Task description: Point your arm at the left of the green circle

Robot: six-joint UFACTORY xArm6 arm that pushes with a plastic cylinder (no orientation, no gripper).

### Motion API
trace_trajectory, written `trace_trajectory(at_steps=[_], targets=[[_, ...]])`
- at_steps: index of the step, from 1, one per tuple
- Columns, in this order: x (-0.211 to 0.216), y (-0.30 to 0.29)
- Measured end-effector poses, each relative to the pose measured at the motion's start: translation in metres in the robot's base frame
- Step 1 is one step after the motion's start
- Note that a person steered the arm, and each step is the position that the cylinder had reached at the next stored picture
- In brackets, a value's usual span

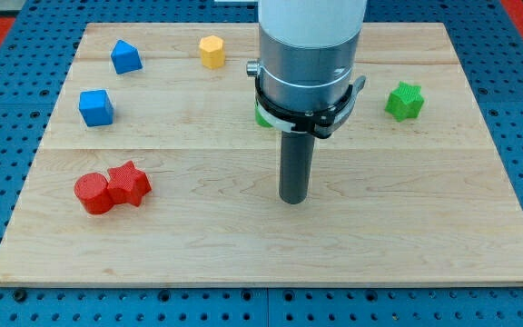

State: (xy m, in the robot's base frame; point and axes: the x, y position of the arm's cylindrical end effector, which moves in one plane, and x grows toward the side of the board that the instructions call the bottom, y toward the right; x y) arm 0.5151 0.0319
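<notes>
- my tip rests on the wooden board, mid-board, touching no block; bare rod, holding nothing
- red circle and red star touching, at the view's left
- green circle just above the tip, mostly hidden behind the arm
- blue cube, green star
- farthest: blue triangular block, yellow hexagon

White upper casing, a ribbed silver collar, a black clamp ring, then a dark rod down to my tip
</notes>
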Motion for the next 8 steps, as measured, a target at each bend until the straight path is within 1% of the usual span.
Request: trace_trajectory(at_steps=[4, 5, 6, 8], targets=[[0.004, 0.005], [-0.032, -0.016], [-0.046, -0.033], [-0.046, -0.033]])
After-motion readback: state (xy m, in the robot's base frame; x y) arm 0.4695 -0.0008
